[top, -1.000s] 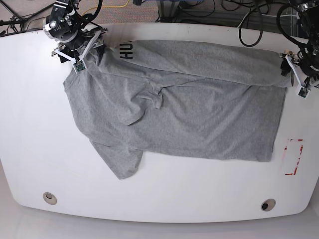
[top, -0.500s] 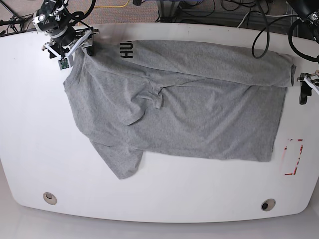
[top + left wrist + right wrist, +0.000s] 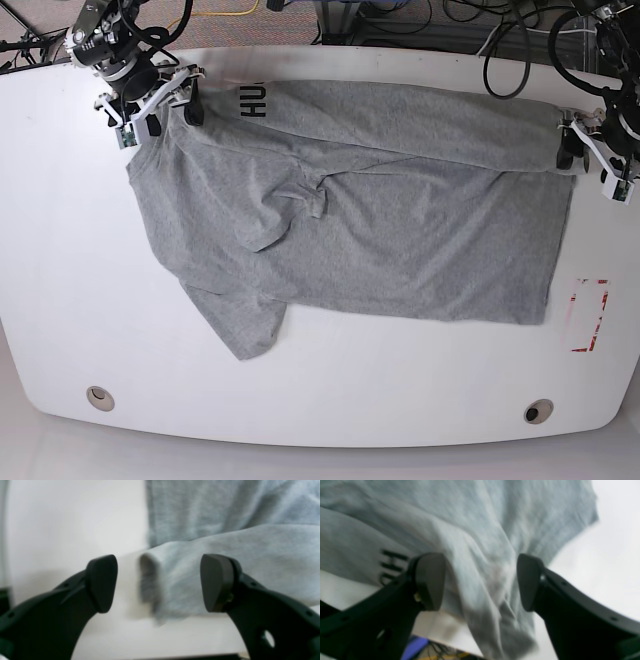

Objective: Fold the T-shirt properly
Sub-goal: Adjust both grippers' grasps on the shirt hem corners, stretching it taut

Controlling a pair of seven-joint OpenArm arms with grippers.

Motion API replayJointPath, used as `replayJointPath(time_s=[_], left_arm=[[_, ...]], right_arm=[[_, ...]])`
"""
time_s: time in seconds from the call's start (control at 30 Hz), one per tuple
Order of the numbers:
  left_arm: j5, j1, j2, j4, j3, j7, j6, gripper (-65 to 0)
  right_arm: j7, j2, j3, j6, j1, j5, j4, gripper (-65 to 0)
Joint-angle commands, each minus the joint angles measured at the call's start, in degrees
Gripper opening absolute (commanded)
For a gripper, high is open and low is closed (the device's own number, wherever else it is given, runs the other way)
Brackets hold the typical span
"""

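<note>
The T-shirt (image 3: 360,215) lies spread across the white worktop (image 3: 60,300), its far edge folded over toward the near side so that a band of cloth with black lettering (image 3: 255,102) faces up. One sleeve (image 3: 240,325) juts toward the near edge of the worktop; a crumpled ridge sits near the middle of the cloth.

Left pincer (image 3: 158,582): wide, nothing between its fingers (image 3: 102,582). The rolled end of the folded band (image 3: 160,580) sits in line with the gap, untouched. In the base view this pincer (image 3: 590,150) stands at the T-shirt's far corner on that view's right.

Right pincer (image 3: 480,580): wide, holding nothing. Bunched cloth (image 3: 482,585) lies below the gap between its fingers (image 3: 430,580), lettering (image 3: 391,565) visible just beside one finger. In the base view it (image 3: 160,105) hangs over the T-shirt's opposite far corner.

A red-marked outline (image 3: 588,315) sits on the worktop, apart from the cloth.
</note>
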Motion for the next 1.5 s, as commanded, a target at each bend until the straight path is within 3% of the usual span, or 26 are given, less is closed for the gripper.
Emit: replayJointPath(time_s=[0.0,0.17,0.33,0.43,0.47,0.63,1.03,1.23,1.47], left_arm=[[-0.7,2.1,-0.7,0.9,-0.2,-1.1,-0.1,-23.6],[-0.5,2.4,0.7,1.0,4.3,-1.1,-0.1,-31.9],[-0.1,3.2,0.7,0.4,5.0,-0.9,-0.1,-37.8],[2.0,2.9,0.7,-1.3,5.1,-1.1,-0.1,-40.7],[3.3,2.6,0.6,-2.2,5.0,-1.2,-0.1,-41.3],[6.0,2.2,-0.1,-5.5,2.9,-1.2,-0.1,-41.3],[6.6,2.4,-2.2,-14.1,1.6,-5.9,-0.1,-41.3],[6.6,2.1,-2.3,-15.6,1.7,-5.9,-0.1,-41.3],[6.6,2.1,-2.5,-15.8,1.7,-6.0,-0.1,-41.3]], right_arm=[[1.2,0.4,0.1,0.1,0.4,1.7,1.2,-22.2],[1.2,1.1,-6.0,0.1,1.1,1.4,1.3,-22.2],[1.2,4.1,-11.6,0.1,-0.2,2.4,1.6,-22.7],[1.2,4.6,-13.9,0.1,-0.3,2.4,1.5,-28.2],[1.2,4.6,-14.6,0.1,-0.5,1.3,1.5,-32.8],[1.2,4.5,-14.7,0.1,-1.7,-3.8,1.1,-42.3],[1.2,4.6,-12.8,0.1,-2.8,-17.6,1.1,-42.6],[1.2,7.9,-12.2,0.1,-2.8,-21.7,1.1,-42.5],[1.2,11.3,-9.5,0.1,-3.2,-22.4,1.0,-42.5]])
